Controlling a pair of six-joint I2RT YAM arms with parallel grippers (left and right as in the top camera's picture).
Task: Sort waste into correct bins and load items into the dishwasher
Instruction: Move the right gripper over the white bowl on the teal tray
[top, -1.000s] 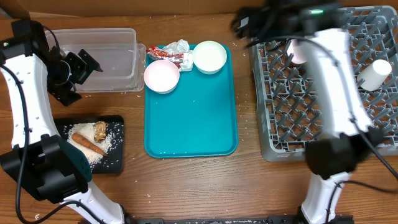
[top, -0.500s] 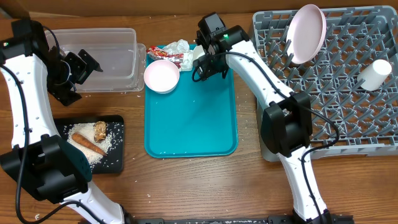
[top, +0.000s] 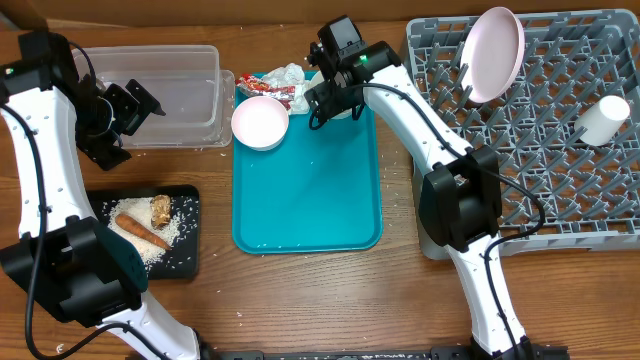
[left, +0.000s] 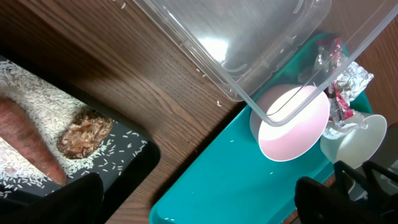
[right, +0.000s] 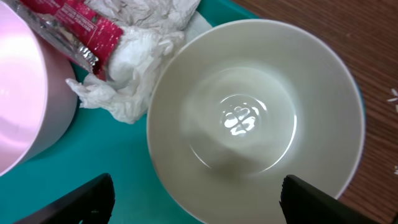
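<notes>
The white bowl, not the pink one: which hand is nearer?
Right. The right hand hangs open just above the bowl; the left hand is at the clear tub, farther away.

teal tray (top: 310, 190) — 1, flat, rectangular, rounded corners, raised rim, mid-table, long sides running front to back | wooden table (top: 320, 300) — brown, grained, under the tray | cardboard (top: 200, 12): pale strip along far edge

Corner of clear tub (left: 249, 37) over pink bowl (left: 292, 127); black tray (left: 121, 173) lower left.

no readable text, labels, numbers or signs
</notes>
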